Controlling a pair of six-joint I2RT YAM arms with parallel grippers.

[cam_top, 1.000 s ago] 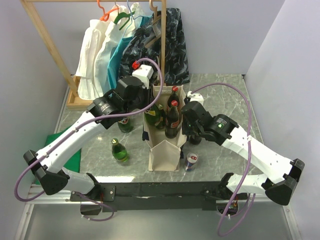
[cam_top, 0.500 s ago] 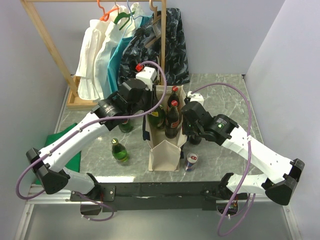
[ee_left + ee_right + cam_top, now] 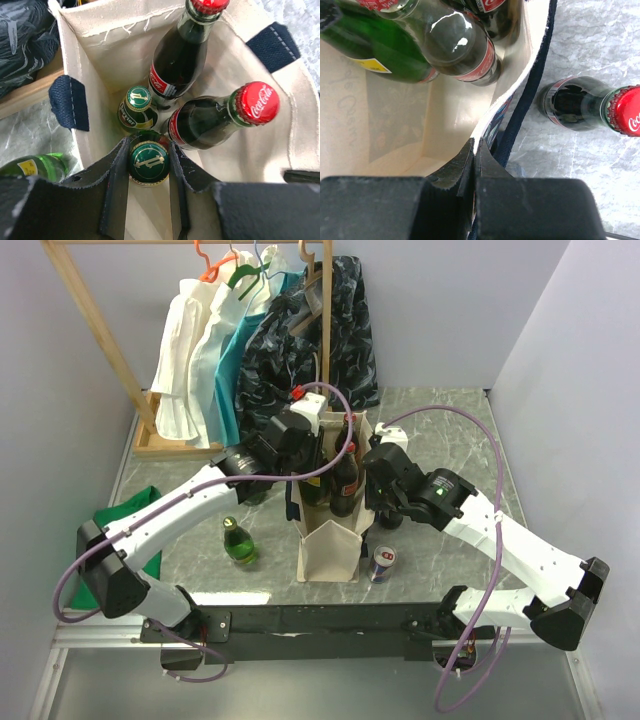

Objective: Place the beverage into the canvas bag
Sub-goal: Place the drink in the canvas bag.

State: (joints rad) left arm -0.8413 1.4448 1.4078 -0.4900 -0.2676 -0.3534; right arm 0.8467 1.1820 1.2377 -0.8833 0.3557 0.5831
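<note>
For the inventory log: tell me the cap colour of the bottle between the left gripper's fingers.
Dark green cap with gold emblem; left wrist view.

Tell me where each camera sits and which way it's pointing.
Top external: above, behind the arms, looking down at the table; both arms show.
Left wrist: above the canvas bag, looking into it; jaws clamp a green bottle.
Right wrist: at the bag's rim, looking down; shut jaws pinch it.
Shared: both wrists see cola bottles.

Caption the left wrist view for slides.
Left gripper holds a green bottle inside the canvas bag, beside three other bottles.
</note>
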